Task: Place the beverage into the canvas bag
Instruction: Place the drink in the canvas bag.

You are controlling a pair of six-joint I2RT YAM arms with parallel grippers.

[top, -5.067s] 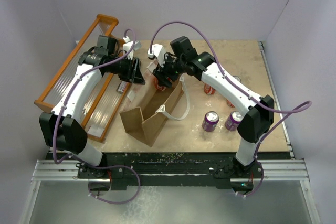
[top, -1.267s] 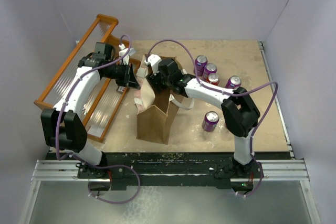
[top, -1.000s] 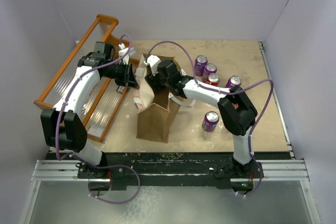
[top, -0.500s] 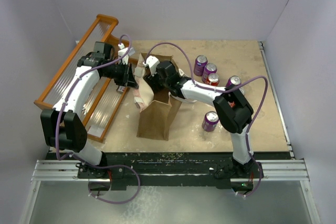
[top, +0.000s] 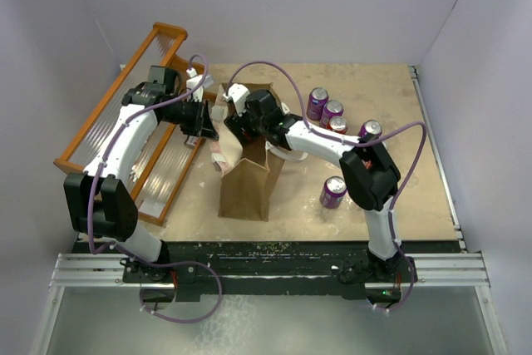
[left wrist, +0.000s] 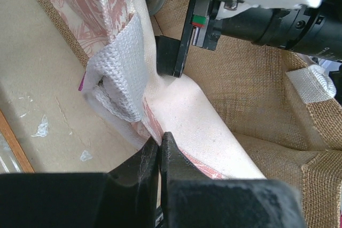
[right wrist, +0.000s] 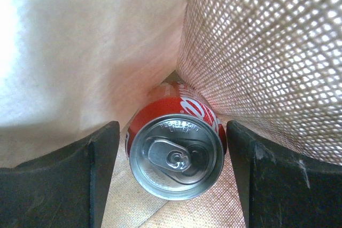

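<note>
The right fingers [right wrist: 64,180] stand apart on either side of a red can [right wrist: 176,150], which sits upright deep inside the bag [top: 249,184]. The left fingers [left wrist: 139,185] are pinched together on the bag's rim. I'd guess the can is rigid and slick, best gripped across its sides. The bag is floppy.

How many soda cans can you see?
6. On the table's far right: back purple can, middle purple can, loose red can, right purple can. Nearer: front purple can. Inside the tan canvas bag: upright red can. More may hide there.
</note>
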